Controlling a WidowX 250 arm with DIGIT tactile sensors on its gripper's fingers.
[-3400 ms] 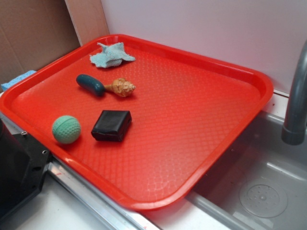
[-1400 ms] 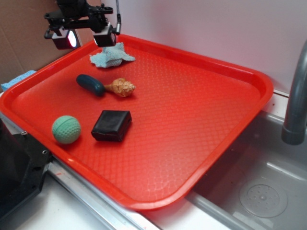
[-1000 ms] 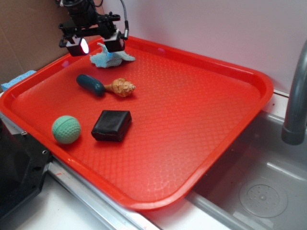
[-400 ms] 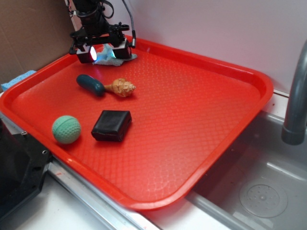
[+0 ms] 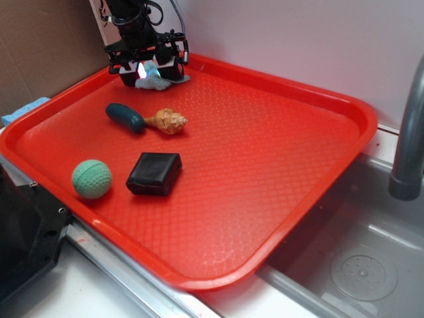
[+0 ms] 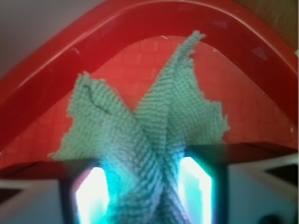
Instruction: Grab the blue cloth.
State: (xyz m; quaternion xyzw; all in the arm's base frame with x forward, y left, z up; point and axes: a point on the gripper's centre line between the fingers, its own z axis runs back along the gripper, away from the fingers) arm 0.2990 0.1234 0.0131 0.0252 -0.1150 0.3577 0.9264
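Observation:
The blue cloth (image 5: 159,81) lies crumpled at the far left corner of the red tray (image 5: 265,165). My gripper (image 5: 150,71) is down on it, and its body hides most of the cloth in the exterior view. In the wrist view the cloth (image 6: 154,116) fills the gap between my two lit fingers (image 6: 93,191), its pointed corners spreading toward the tray rim (image 6: 140,18). My gripper (image 6: 145,191) is open, with one finger on each side of the cloth's raised fold.
On the tray are a dark teal handle (image 5: 124,117) joined to a tan shell-like piece (image 5: 169,121), a green ball (image 5: 91,179) and a black block (image 5: 154,173). A light-blue sponge (image 5: 23,109) lies off the tray at left. A sink (image 5: 358,265) and faucet (image 5: 407,132) are at right.
My gripper came in from the upper left, moved right and down over the cloth, and now straddles it low on the tray. The other objects have not moved.

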